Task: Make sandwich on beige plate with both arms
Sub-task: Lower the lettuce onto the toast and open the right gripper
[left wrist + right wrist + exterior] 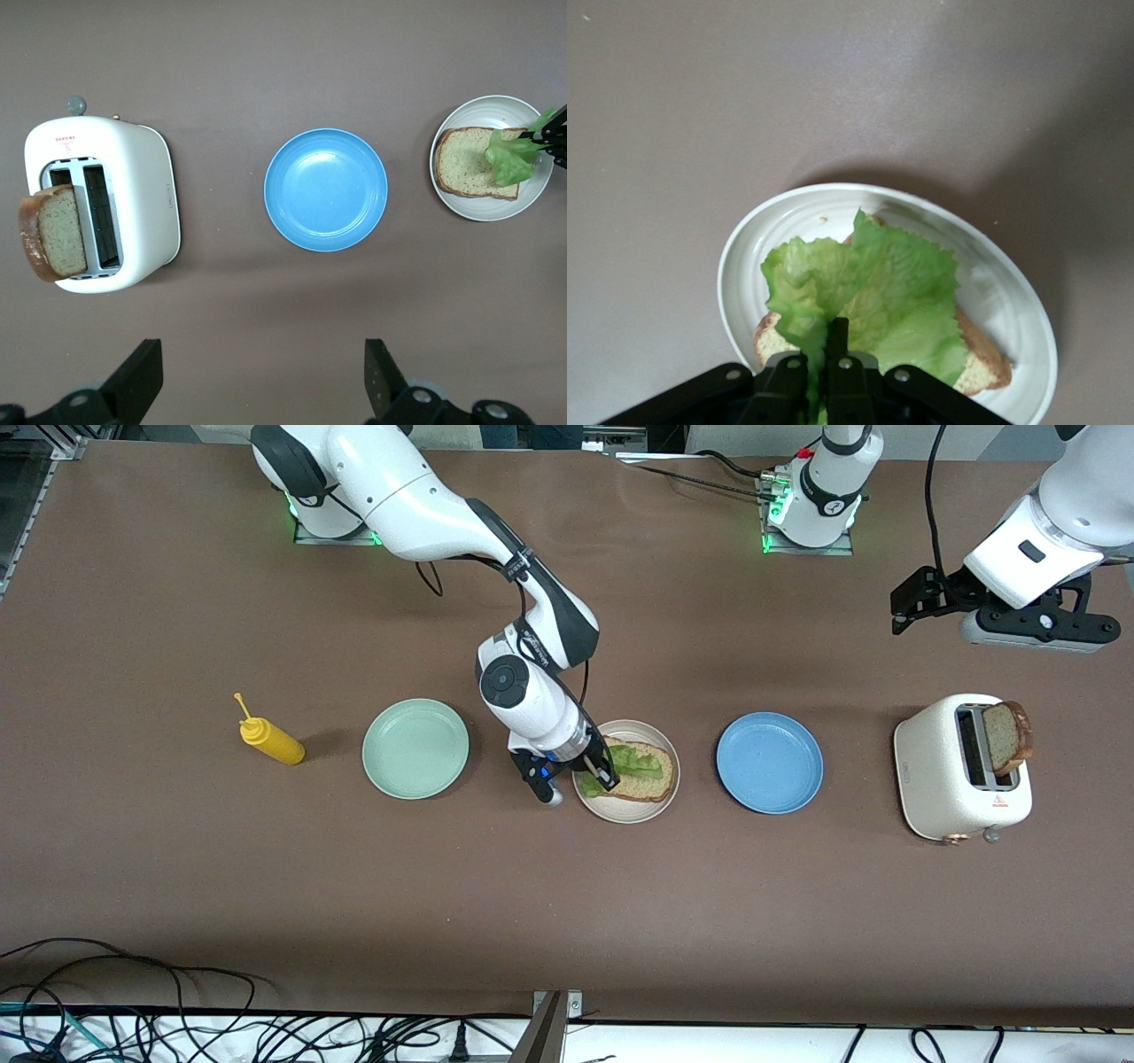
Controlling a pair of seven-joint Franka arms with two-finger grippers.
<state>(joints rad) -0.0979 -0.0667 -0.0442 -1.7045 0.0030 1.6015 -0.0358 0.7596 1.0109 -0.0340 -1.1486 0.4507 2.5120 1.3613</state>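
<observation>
Two slices of brown bread are in view, and only one lies on the round matte beige plate [663,802]. That flat square bread slice [645,779] rests inside the plate's raised rim, and a ruffled green lettuce leaf [625,760] is spread over it. The right gripper [609,779] is low over the plate edge toward the right arm's end of the surface, its jaws pinched shut on the leaf (the right wrist view shows the black fingertips [837,341] meeting on the leaf's stem end while the rest of the leaf drapes over the bread).

Beside those jaws, toward the right arm's end, lies a round mint-green plate [415,747], and past it a yellow squeeze bottle [270,740] on its side. Toward the left arm's end from the jaws lies a round blue plate [769,762], then a white two-slot toaster [952,779] with the second brown bread slice [1010,737] standing up out of one slot.

The left gripper [264,385] waits in the air, over bare brown surface [567,921] that lies farther from the front camera than the toaster. Its jaws stand wide open and hold nothing, and both black fingers [137,376] show in the left wrist view, well apart from the toaster, the blue plate and the beige plate.
</observation>
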